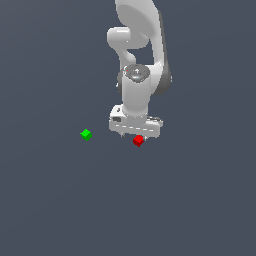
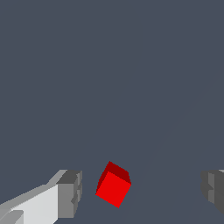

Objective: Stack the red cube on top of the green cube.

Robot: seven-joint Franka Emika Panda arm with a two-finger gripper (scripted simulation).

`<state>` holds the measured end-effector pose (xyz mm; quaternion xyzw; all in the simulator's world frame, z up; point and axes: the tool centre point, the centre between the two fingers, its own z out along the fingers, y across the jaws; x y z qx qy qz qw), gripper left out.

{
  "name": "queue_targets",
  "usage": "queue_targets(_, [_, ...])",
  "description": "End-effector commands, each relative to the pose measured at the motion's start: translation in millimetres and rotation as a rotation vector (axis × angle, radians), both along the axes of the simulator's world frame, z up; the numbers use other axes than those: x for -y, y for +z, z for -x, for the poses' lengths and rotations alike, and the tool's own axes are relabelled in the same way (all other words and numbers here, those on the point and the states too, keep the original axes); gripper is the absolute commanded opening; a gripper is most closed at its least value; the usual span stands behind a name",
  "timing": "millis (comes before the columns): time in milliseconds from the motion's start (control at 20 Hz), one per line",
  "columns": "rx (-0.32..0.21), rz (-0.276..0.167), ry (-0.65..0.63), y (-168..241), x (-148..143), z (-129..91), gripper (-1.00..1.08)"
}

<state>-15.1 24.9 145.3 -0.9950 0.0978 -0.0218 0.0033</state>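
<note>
Gripper (image 2: 140, 192) was spread wide, nothing held; red cube (image 2: 113, 186) sat between the fingers (image 2: 70, 194), off-centre and rotated. Green cube (image 1: 86, 134) lay well apart toward the exterior view's left. Risk: closing on corners could twist or squirt the cube out.

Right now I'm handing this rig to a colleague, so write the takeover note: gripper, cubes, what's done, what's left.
Gripper: open, low over the red cube, which sits between the fingers, nearer one, not gripped.
Green cube: alone on the floor, toward the exterior view's left of the red cube, clearly apart.
Done: approach to the red cube.
Left: close on it, lift, carry across, set on the green cube, release.
</note>
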Motion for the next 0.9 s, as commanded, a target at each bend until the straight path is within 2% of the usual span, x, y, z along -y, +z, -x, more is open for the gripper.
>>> queue_targets(0, [-0.005,-0.001,-0.062,-9,-2,8,1.0])
queue_targets(850, [-0.037,-0.006,-0.437,-64,-23,54,1.0])
